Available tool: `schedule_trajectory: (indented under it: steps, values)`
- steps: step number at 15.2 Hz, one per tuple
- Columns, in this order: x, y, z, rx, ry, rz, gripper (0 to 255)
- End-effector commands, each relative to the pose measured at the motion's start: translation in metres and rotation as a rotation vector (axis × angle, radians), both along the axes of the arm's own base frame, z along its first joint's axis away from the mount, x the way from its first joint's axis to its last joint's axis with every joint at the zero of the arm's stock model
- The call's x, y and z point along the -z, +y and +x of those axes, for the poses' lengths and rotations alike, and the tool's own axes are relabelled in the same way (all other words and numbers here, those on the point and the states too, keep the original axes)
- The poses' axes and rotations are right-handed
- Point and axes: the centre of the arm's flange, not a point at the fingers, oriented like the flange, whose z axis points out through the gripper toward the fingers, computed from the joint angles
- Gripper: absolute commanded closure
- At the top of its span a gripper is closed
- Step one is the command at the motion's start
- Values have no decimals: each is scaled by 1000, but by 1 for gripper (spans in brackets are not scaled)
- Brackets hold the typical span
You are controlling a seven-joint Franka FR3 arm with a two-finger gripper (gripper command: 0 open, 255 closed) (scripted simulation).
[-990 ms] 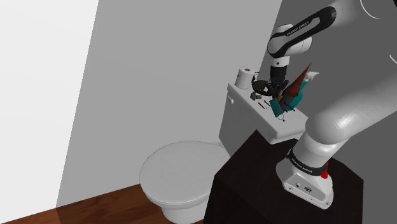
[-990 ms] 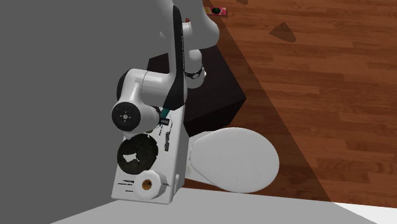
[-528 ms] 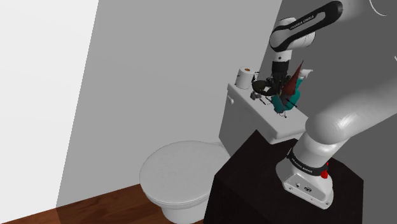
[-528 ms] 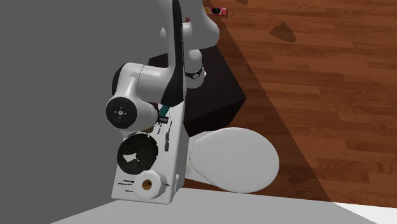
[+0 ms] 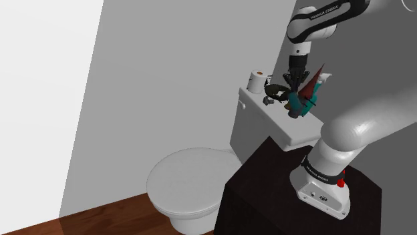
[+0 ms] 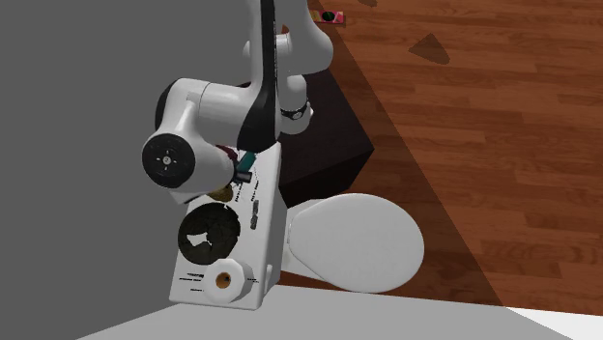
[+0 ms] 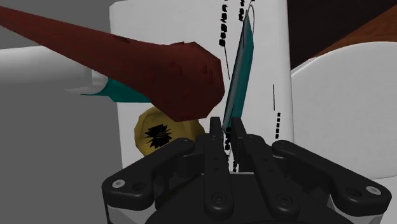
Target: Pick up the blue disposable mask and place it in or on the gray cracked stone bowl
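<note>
The teal-blue mask (image 7: 240, 76) hangs edge-on, clasped between my two black fingers (image 7: 217, 141). My gripper (image 7: 229, 135) is shut on its upper edge. In the shoulder view the gripper (image 5: 293, 85) hovers above the white toilet tank lid (image 5: 277, 123) with the mask (image 5: 296, 105) dangling under it. The dark cracked bowl (image 5: 274, 90) sits on the lid just toward that view's left of the gripper. From the second exterior view the bowl (image 6: 208, 235) lies below the arm's wrist, and a sliver of the mask (image 6: 248, 157) shows beside the arm.
A toilet paper roll (image 5: 256, 81) stands at the lid's far end, beyond the bowl. A dark red cone-shaped object (image 7: 159, 63) and a small yellow item (image 7: 158, 131) sit close beside the mask. The toilet seat (image 5: 190, 181) and my dark stand (image 5: 281, 193) lie below.
My gripper has risen from the tank lid, taking the mask up with it. The arm's wrist has swung higher; the bowl and the roll have stayed put.
</note>
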Motion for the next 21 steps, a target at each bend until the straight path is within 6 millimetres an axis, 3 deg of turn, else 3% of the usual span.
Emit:
schedule_trajectory:
  steps: [1, 10, 21]
  values:
    - [-11, 1, 0, 0, 0, 0, 255]
    - [-54, 1, 0, 0, 0, 0, 255]
    - [-80, -114, 84, 0, 0, 0, 255]
